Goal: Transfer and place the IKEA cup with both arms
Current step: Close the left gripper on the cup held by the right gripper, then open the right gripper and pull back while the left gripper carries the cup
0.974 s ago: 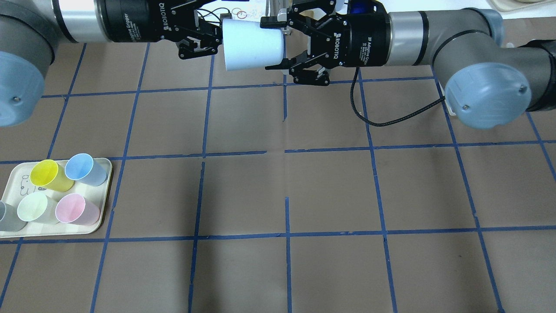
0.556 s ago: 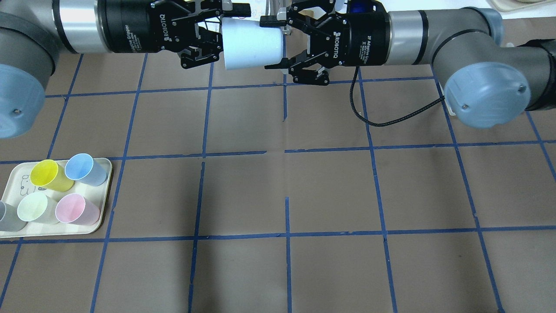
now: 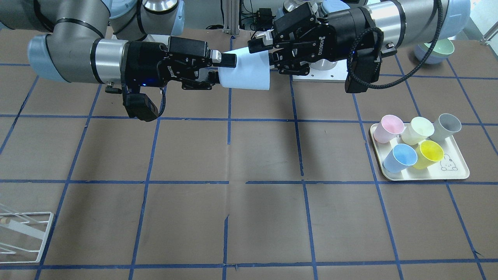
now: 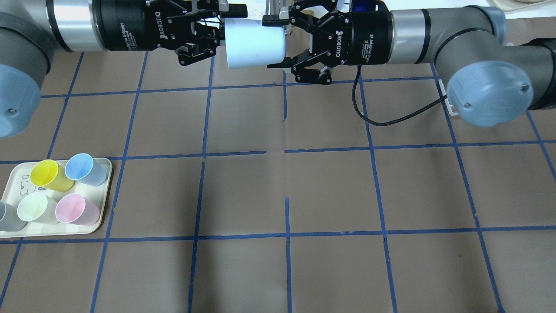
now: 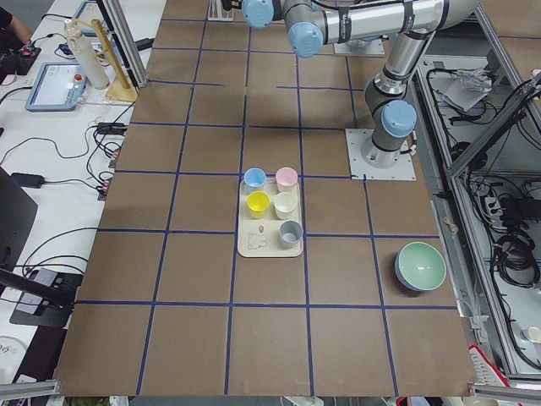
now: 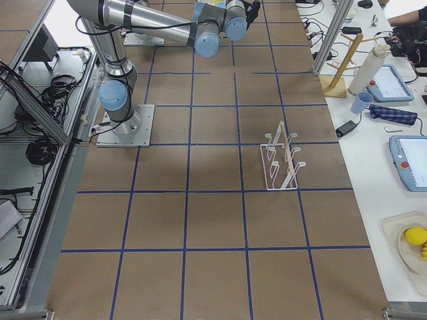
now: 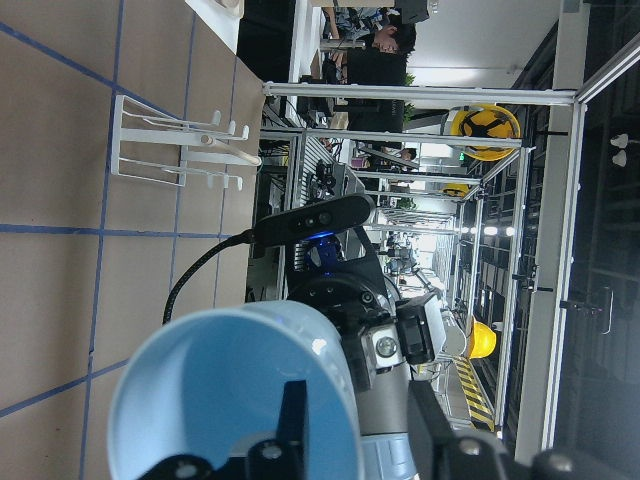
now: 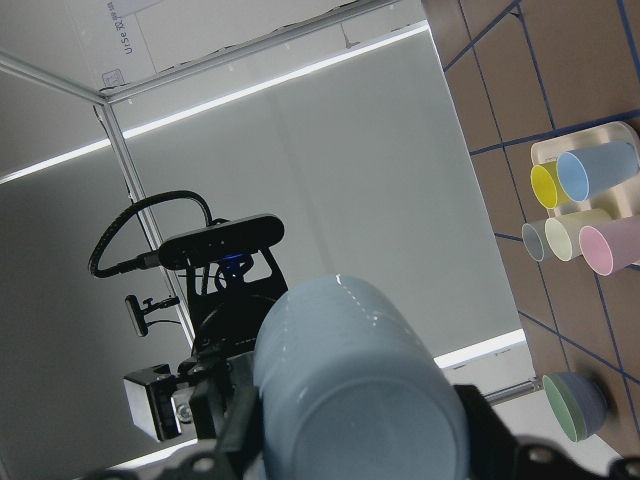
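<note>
The pale icy-blue IKEA cup (image 4: 255, 43) lies on its side in the air between the two grippers, at the top middle of the overhead view and in the front-facing view (image 3: 245, 74). My right gripper (image 4: 274, 42) is shut on its narrow base end, which fills the right wrist view (image 8: 350, 390). My left gripper (image 4: 234, 19) is closing at the wide rim. In the left wrist view one finger (image 7: 290, 420) is inside the cup's mouth (image 7: 230, 400) and the other is outside the wall, with gaps to it.
A cream tray (image 4: 106, 174) at the left holds yellow, sky-blue, pale green, pink and grey cups. A white wire rack (image 3: 23, 233) stands on the right arm's side. A green bowl (image 5: 420, 265) sits near the left arm's base. A black cable (image 4: 391, 121) hangs from the right wrist.
My left gripper's fingers have moved closer together at the cup's rim and its body has drawn back a little to the left. My right gripper and the cup have shifted slightly to the right.
</note>
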{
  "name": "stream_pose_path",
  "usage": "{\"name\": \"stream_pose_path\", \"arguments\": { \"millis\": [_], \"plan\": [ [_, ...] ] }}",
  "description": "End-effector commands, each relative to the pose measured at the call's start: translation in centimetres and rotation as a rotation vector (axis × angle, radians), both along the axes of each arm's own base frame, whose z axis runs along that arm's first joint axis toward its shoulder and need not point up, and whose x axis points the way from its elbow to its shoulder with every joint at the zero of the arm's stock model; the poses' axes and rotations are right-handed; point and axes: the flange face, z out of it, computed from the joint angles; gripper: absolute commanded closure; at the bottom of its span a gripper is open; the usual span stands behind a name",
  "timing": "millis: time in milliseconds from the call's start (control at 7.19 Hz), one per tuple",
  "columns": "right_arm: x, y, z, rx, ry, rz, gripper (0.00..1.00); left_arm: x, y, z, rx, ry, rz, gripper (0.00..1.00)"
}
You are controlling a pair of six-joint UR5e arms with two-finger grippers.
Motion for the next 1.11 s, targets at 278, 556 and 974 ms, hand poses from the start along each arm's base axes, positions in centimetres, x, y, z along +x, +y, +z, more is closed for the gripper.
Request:
{"name": "stream_pose_path", "arguments": {
  "millis": [278,556,974],
  "plan": [
    [0.0,0.0,0.1,0.001,-0.011,-0.003,0.84,0.1,-0.1,0.1,-0.001,0.001,0.003,1.00],
    [-0.2,-0.2,-0.1,0.035,-0.007,-0.005,0.00,0.1,-0.1,0.1,-0.001,-0.001,0.003,1.00],
    [-4.9,-1.8,-0.2,0.056,0.005,-0.092,0.00,0.8,-0.3,-0.1,-0.002,-0.079,0.007,1.00]
  ]
}}
